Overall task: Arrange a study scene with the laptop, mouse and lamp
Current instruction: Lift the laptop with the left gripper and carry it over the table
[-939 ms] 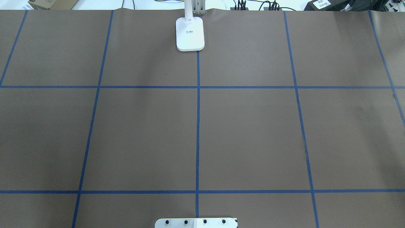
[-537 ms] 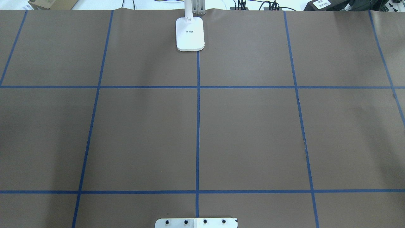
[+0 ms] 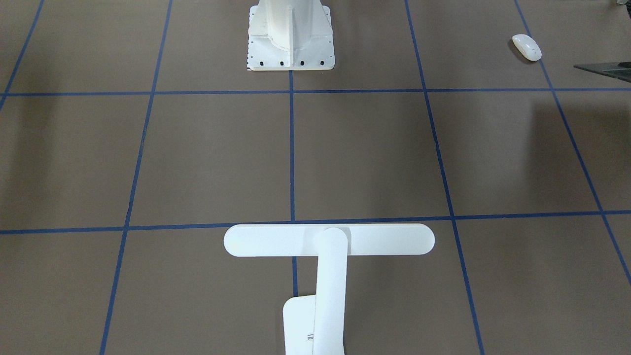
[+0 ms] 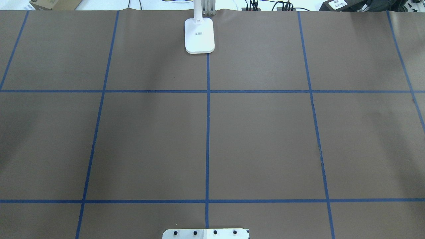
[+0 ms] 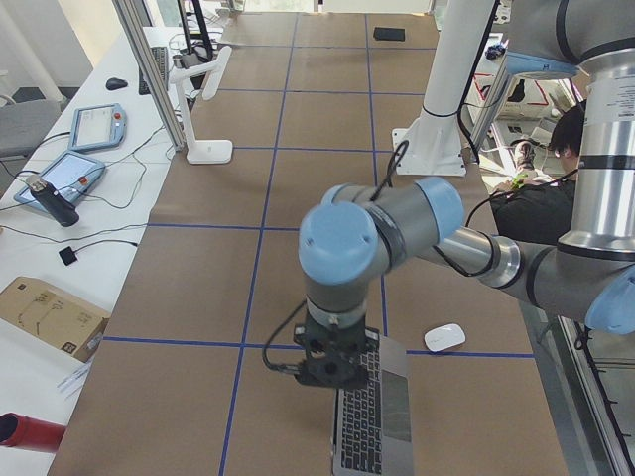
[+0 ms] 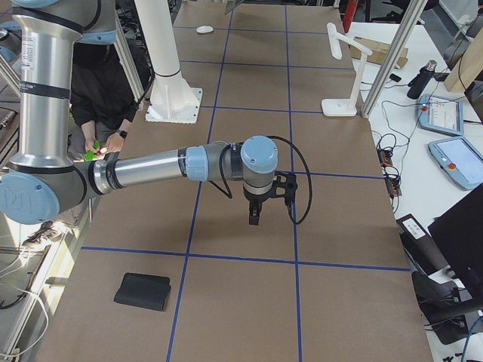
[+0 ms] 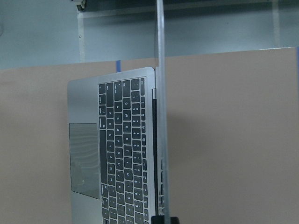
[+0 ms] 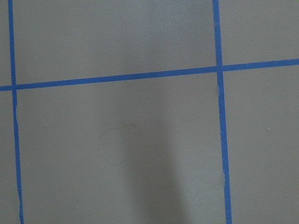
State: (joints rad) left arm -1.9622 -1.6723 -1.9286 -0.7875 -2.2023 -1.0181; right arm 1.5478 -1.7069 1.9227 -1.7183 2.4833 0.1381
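One slim space-grey metal laptop (image 5: 389, 421) is seen open at the left end of the brown-papered desk (image 4: 265, 139). One glossy white oval mouse (image 5: 444, 337) is laid near it, apart. One white T-shaped desk lamp (image 3: 329, 240) is stood at the far edge, on the centre line. The left end effector (image 5: 332, 372) is positioned at the laptop's lid, and the right end effector (image 6: 255, 217) is poised above bare paper. The left one is nearly closed on the lid, and the right one is fully open.

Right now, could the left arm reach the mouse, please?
Probably yes: the mouse lies on bare table just beside the laptop, where the left end effector is, but with the laptop in its grip.
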